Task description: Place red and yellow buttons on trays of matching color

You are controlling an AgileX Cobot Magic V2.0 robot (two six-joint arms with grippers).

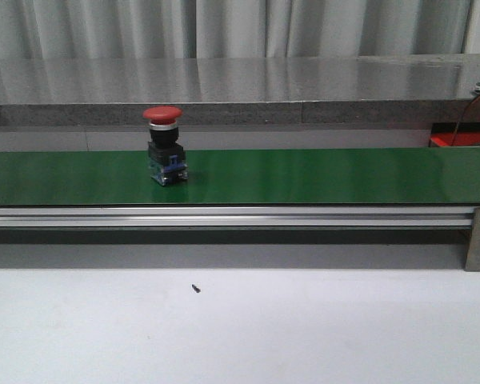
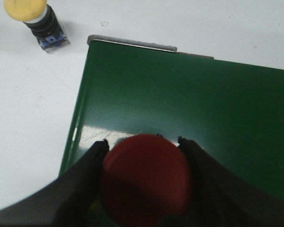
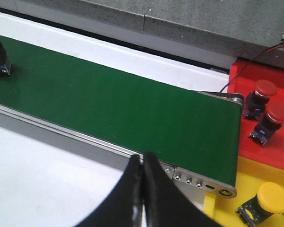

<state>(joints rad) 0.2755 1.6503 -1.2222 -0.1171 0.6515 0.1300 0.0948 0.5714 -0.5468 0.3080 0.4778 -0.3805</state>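
The left claw [image 2: 143,144] held a red button [image 2: 146,179] tight over the green belt [image 2: 203,109] (a yellow button [image 2: 35,21] stood upper left). The right claw [image 3: 143,163] was pinched closed, holding nothing.

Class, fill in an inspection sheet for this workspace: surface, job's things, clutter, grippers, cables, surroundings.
Surface: long green conveyor belt on a metal rail; white tabletop in front.
Job's things: red mushroom-cap push button upright on the belt; two red buttons on the red plastic tray; yellow button on the yellow plastic tray; second yellow button on the white surface beside the belt's end.
Clutter: small dark speck on the tabletop.
Grippers: left gripper closed on a red button cap; right gripper shut, empty.
Cables: thin black and red wire over the red tray.
Surroundings: grey ledge, pale curtain.
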